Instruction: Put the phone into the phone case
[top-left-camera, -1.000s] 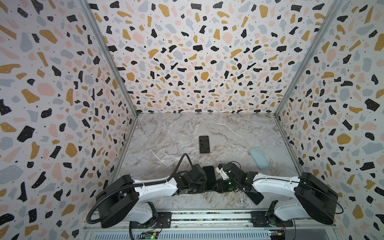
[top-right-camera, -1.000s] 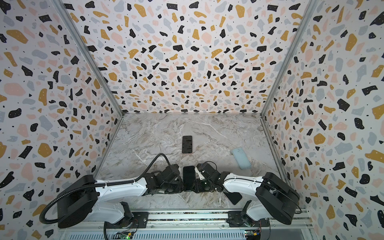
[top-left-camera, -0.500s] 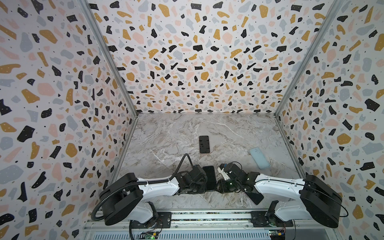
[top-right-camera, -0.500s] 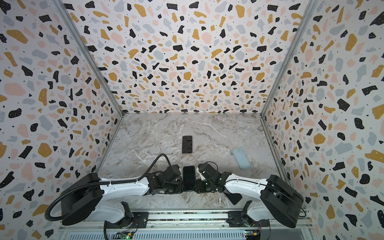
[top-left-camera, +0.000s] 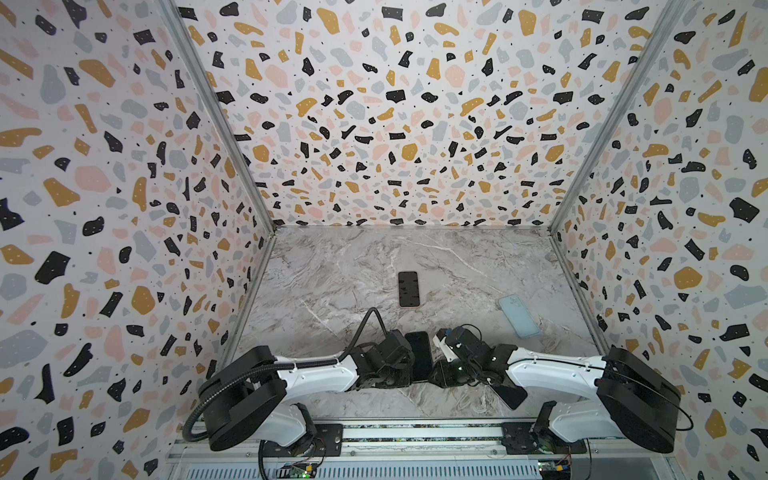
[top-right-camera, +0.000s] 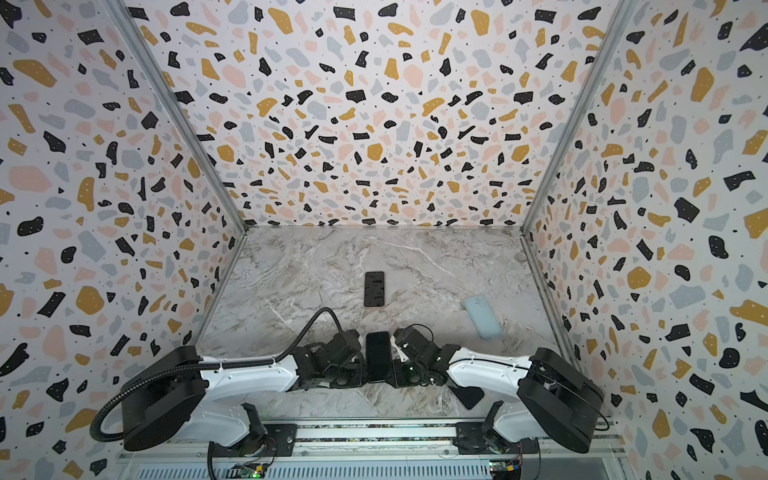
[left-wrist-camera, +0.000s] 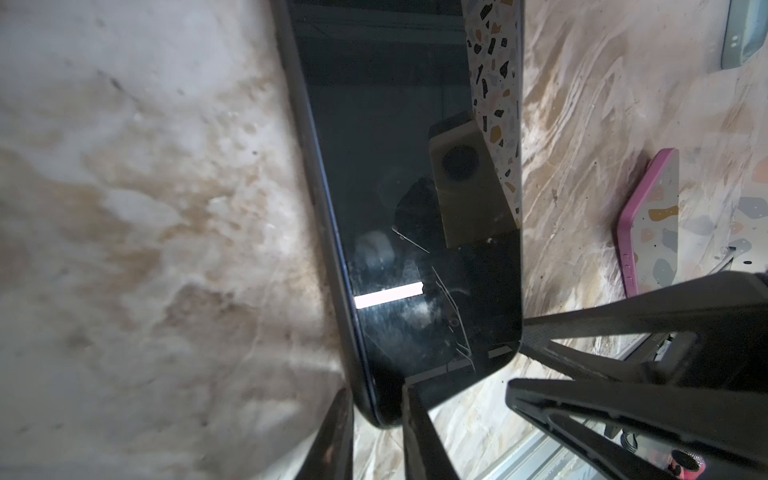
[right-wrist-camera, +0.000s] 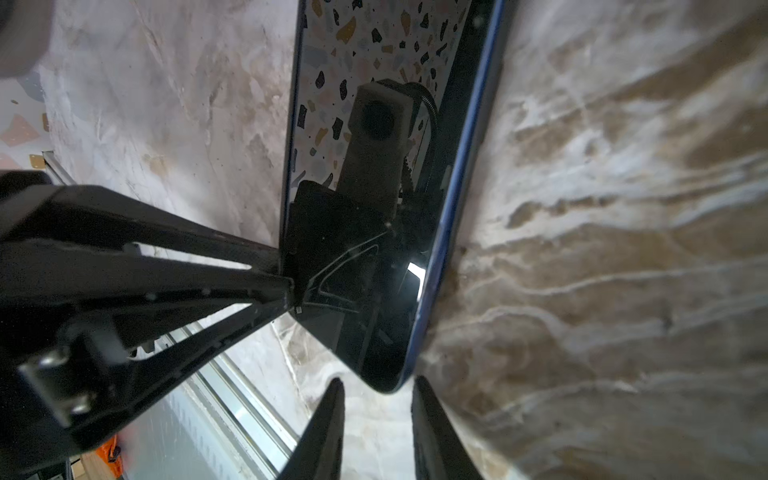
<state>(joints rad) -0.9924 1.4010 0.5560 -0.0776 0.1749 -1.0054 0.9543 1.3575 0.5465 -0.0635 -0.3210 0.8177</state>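
The phone lies flat, glossy dark face up, on the marble bench. It is close to the near edge and midway across, its long sides running near to far in both top views. The two arms lie low along that edge and meet at the phone's near end.

In the left wrist view the left claw has the phone's near corner between its two fingers. Both sit tight against the dark rim, but whether the claw is truly clenched on the phone I cannot tell. The right wrist view shows this claw from the side, tips touching the phone's long edge.

The right claw is narrowly released. The opposite near corner, blue-rimmed, sits just at its fingertips. One finger is almost on the rim, and a sliver of bench shows between the corner and the other.

The phone case, pale blue, lies apart from the phone, farther back and towards the right wall, tilted, well clear of both claws. A second phone lies farther back, in line with the first. A dark flat piece lies under the right forearm. A pink-rimmed slab shows beyond the right claw in the left wrist view, and whether they are one thing I cannot tell
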